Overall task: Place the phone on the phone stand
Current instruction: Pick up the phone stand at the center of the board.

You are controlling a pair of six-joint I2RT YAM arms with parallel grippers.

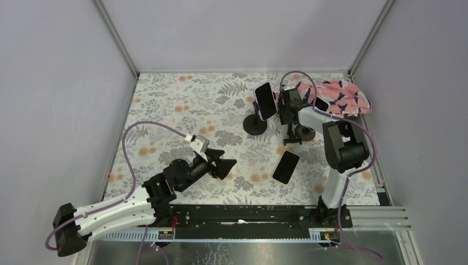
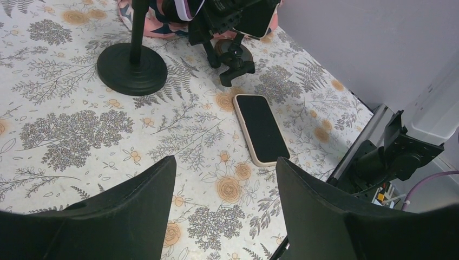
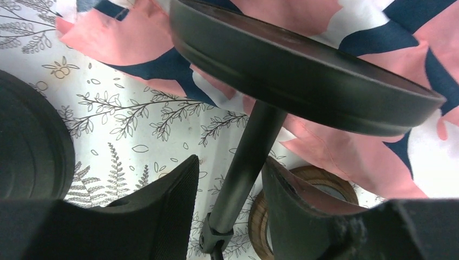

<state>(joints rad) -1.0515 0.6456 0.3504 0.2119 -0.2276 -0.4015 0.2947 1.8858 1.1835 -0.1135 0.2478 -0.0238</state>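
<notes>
A phone (image 1: 286,167) with a pale case lies flat, screen up, right of centre; it also shows in the left wrist view (image 2: 261,128). An upright black phone stand (image 1: 255,124) bears another phone (image 1: 266,100) in a lilac case. A second black stand (image 3: 243,162) lies tipped, its round base (image 3: 303,65) up against the cloth. My right gripper (image 1: 289,113) has its jaws on either side of that stand's pole (image 3: 230,160), with a gap at the left finger. My left gripper (image 1: 227,164) is open and empty (image 2: 225,160), just left of the flat phone.
A pink, white and navy cloth (image 1: 345,98) lies bunched at the back right. The round wooden base of another phone stand sits on the table beside the tipped stand, seen also in the right wrist view (image 3: 325,189). The floral tablecloth (image 1: 182,105) covers the table.
</notes>
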